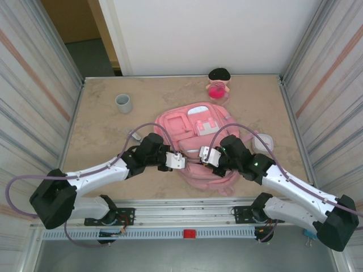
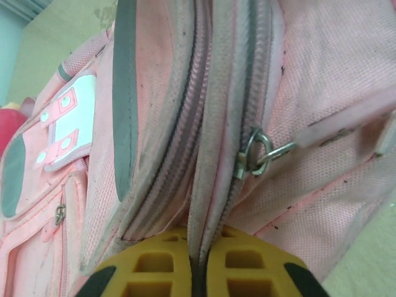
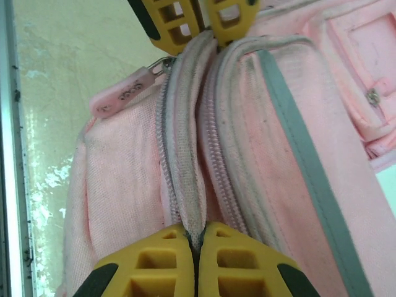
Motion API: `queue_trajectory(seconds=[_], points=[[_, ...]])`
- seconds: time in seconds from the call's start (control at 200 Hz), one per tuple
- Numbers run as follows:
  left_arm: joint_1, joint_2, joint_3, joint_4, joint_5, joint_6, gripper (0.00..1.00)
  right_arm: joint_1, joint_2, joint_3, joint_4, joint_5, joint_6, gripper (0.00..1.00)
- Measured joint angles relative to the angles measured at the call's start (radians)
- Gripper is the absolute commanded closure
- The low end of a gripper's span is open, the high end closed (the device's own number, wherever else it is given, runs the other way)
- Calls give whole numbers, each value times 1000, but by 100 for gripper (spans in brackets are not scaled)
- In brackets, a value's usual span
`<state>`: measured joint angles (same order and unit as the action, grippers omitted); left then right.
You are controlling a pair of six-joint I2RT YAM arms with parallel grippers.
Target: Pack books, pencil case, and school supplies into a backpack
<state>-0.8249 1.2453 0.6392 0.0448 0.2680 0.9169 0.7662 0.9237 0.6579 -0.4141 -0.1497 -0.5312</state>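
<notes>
My marbled beige table (image 1: 96, 141); ribbed metal walls (image 1: 34, 85) at 9 and 3, white panel (image 1: 198, 34) at 12, grey floor (image 1: 91, 56) at 11.

Top cam sits above and behind my bases, looking down over the whole table (image 1: 102, 113), with the backpack (image 1: 187, 122) mid-frame and far from the lens. Left wrist cam is right up against the backpack, facing right along the zip seam (image 2: 204, 124), my left gripper (image 2: 197, 238) at the frame's bottom. Right wrist cam is just as close, facing left along the same seam over my right gripper (image 3: 196, 232). Both wrist views share that seam and the zip pull (image 2: 260, 154). The right wrist view also has my left fingers at the top.
</notes>
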Motion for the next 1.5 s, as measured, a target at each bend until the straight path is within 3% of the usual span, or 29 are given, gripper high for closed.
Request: queue_trajectory(seconds=[0.155,0.246,0.431,0.561,0.697,0.862,1.072,1.238,1.498], points=[[-14,-57,-25,2,-3,-81,100,-47,-3,-7,56,-11,7,100],[-24,-68,-31,5,-3,-135,100,-62,-3,-13,81,-13,12,94],[-41,-49,-31,13,0,-259,100,-81,-24,-15,71,-1,87,63],[-44,-9,-20,15,19,-392,100,-94,-64,3,-4,24,231,52],[-46,32,-8,35,60,-533,100,-80,-87,85,-97,80,484,54],[-46,56,-5,64,124,-647,100,5,-96,174,-232,201,878,57],[-46,56,7,51,165,-708,100,301,-117,177,-298,311,1221,63],[-46,63,16,42,175,-730,100,415,31,238,-328,387,1354,63],[-46,66,17,41,193,-743,100,431,267,340,-337,441,1376,65]])
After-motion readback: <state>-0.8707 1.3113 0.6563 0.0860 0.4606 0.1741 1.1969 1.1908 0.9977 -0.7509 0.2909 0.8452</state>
